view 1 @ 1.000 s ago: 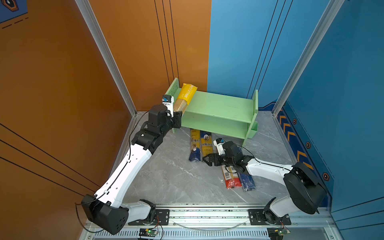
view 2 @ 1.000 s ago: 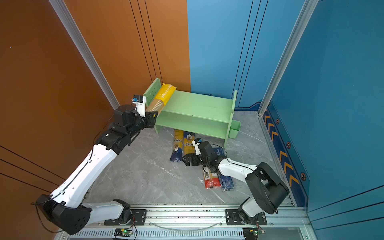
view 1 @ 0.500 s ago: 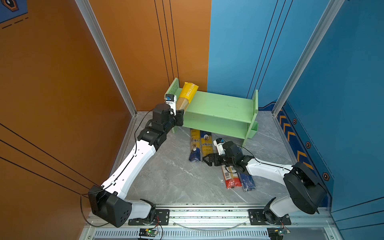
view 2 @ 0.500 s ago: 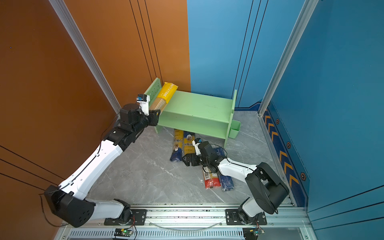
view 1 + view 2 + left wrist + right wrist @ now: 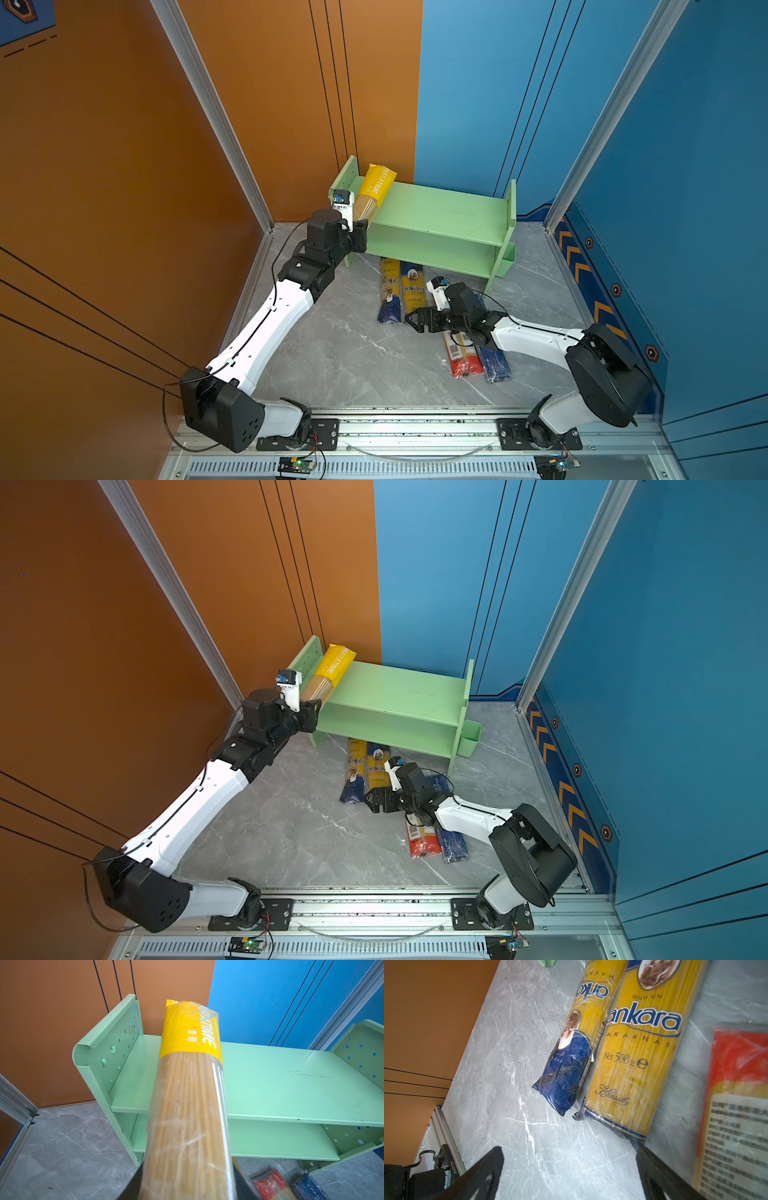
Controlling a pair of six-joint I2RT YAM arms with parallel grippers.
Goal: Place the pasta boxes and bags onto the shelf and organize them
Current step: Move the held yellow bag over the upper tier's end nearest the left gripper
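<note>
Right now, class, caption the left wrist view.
Left gripper holds the yellow spaghetti pack over the green shelf's top tier.

Grey marbled desk (image 5: 332, 357) boxed in by coloured walls.
An orange wall (image 5: 124, 166) rises at the desk's left and back-left, a blue wall (image 5: 478, 83) behind and right; a metal rail (image 5: 415, 428) runs along its front edge, an orange-chevron strip (image 5: 577, 268) along its right edge.

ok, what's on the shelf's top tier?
Only the yellow spaghetti pack, near end in the left gripper's jaws. The strip beneath is covered; contact with the shelf unclear.
</note>
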